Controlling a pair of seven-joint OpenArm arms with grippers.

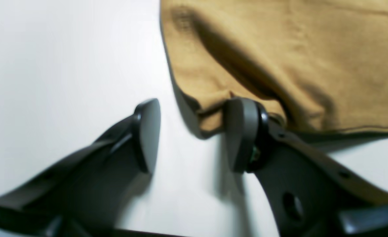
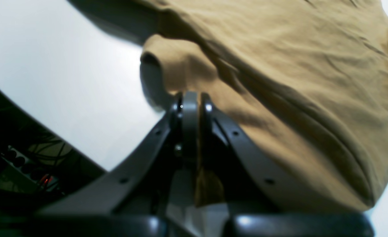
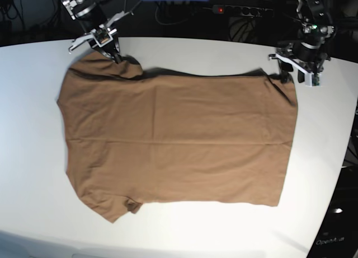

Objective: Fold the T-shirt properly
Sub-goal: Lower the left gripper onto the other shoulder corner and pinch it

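While right gripper (image 2: 190,108) clamps shirt (image 3: 173,140) sleeve as anchor, left gripper (image 1: 194,135) gapes, one pad touching hem corner, ungripped.

White table (image 3: 33,157) bare along near edge and both sides of the T-shirt (image 3: 173,140); passage open there. Far edge crowded: right gripper (image 3: 114,52) at the sleeve corner, left gripper (image 3: 286,74) at the hem corner, cables and power strip (image 3: 240,10) behind.

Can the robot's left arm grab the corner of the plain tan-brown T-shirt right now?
Probably yes. The left fingers stand open right at the plain tan-brown T-shirt corner, one already touching the cloth, with only bare white table around them.
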